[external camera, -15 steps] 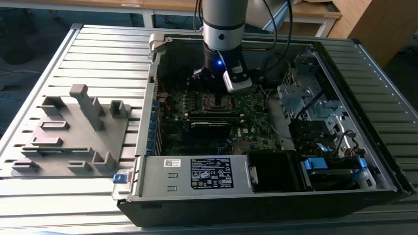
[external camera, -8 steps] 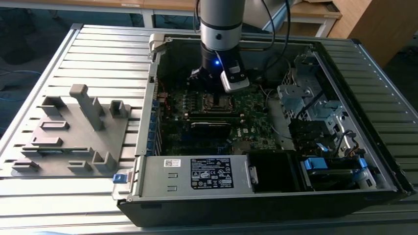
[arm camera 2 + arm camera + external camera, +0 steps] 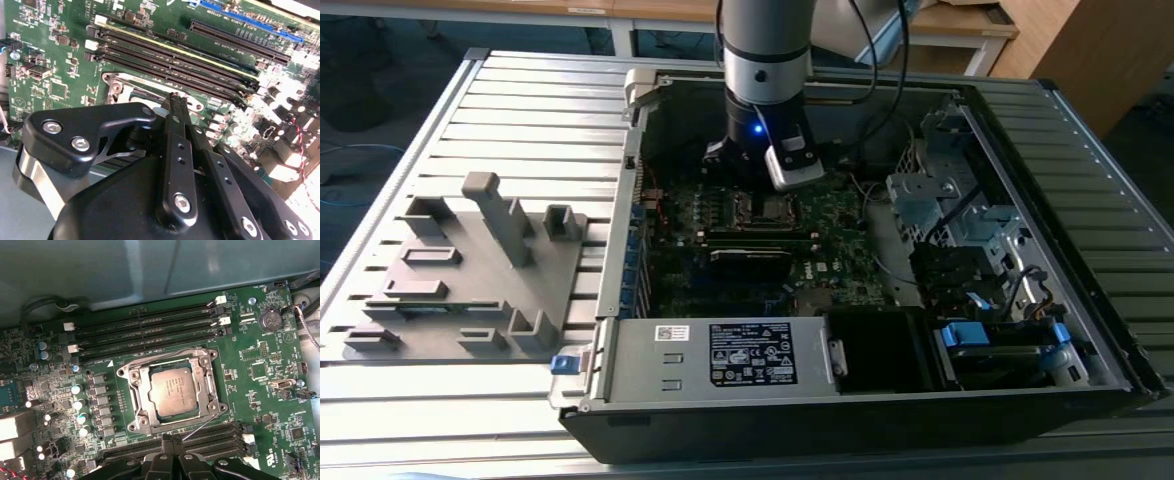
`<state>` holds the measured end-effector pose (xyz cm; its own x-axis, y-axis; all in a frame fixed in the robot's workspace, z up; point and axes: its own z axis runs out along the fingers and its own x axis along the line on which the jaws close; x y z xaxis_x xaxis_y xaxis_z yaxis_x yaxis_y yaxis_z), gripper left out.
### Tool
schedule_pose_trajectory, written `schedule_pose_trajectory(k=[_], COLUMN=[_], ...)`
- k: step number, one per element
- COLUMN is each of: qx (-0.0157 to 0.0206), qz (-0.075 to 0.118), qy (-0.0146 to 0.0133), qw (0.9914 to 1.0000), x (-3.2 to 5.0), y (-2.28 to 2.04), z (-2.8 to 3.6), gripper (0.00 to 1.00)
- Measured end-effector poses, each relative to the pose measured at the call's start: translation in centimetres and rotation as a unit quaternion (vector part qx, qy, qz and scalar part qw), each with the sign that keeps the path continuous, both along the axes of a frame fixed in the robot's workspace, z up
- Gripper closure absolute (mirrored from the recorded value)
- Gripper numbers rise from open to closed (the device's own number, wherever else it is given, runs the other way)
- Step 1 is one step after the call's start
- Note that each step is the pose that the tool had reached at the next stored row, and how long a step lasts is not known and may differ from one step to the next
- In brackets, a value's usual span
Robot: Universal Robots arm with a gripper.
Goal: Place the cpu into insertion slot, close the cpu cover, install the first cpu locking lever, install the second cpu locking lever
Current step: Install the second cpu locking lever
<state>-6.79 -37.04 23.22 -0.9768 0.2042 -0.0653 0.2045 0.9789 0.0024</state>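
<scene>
In the first wrist view the cpu lies silvery face up in the insertion slot on the green motherboard. The cpu cover lies flat around it as a metal frame. A thin locking lever slants from the slot's corner toward my fingertips; whether it touches them I cannot tell. My gripper is shut, its black fingers pressed together just beside the slot, next to the memory slots. The second wrist view shows the gripper shut above the slot's rim. In the exterior view the gripper hangs over the slot.
Long black memory slots run on both sides of the socket. The open computer case walls in the board, with a drive cage at the exterior view's right. A grey fixture stands on the slatted table at the exterior view's left.
</scene>
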Motion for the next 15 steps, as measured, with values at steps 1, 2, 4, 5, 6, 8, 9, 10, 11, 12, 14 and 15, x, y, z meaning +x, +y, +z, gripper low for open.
schedule_pose_trajectory(k=[1,2,4,5,6,8,9,10,11,12,14,15], qx=[0.0,0.0,0.0001,0.0001,0.0001,0.0002,0.0001,0.0,0.0001,0.0001,0.0001,0.0001], qz=[0.0,0.0,0.0,0.0,0.0,0.003,0.006,0.009,0.013,0.017,0.025,0.029], qy=[0.0,0.0,0.0,0.0,-0.0001,-0.0001,0.0,0.0,0.0,0.0,-0.0001,-0.0001], qw=[1.0,1.0,1.0,1.0,1.0,0.99999,0.99998,0.99996,0.99992,0.99986,0.99969,0.99958], x=[-0.01,-0.01,-0.01,-0.02,-0.02,-0.04,-0.06,-0.08,-0.1,-0.11,-0.16,-0.19], y=[0.0,0.0,0.0,0.0,0.0,-0.03,-0.06,-0.1,-0.13,-0.14,-0.15,-0.16], z=[0.0,0.0,-0.01,-0.01,-0.01,-0.03,-0.03,-0.03,-0.04,-0.04,-0.06,-0.07], gripper=[0.89,0.89,0.89,0.89,0.89,0.89,0.89,0.89,0.89,0.89,0.89,0.89])
